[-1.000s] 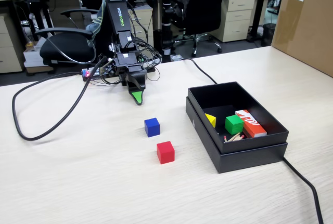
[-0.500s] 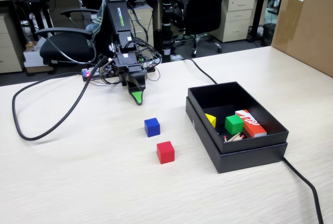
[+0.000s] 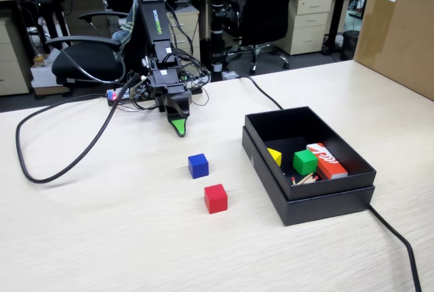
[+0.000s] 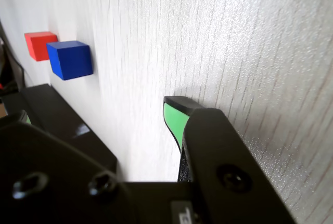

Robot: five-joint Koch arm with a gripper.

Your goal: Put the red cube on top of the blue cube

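The red cube (image 3: 215, 198) rests on the pale wooden table, nearest the camera in the fixed view. Just behind it and a little left lies the blue cube (image 3: 198, 165), a small gap between the two. In the wrist view the blue cube (image 4: 69, 60) sits at upper left with the red cube (image 4: 37, 44) partly behind it. My gripper (image 3: 178, 128) points down at the table behind the blue cube, well short of both cubes. Its green-padded jaws stand apart in the wrist view, gripper (image 4: 96, 115) holding nothing.
A black open box (image 3: 352, 167) stands right of the cubes, holding a green cube (image 3: 304, 162), a yellow block (image 3: 274, 156) and an orange-red box (image 3: 326, 160). A black cable (image 3: 61, 163) loops at the left; another cable (image 3: 397, 238) runs off at lower right. A cardboard carton (image 3: 400, 31) stands far right.
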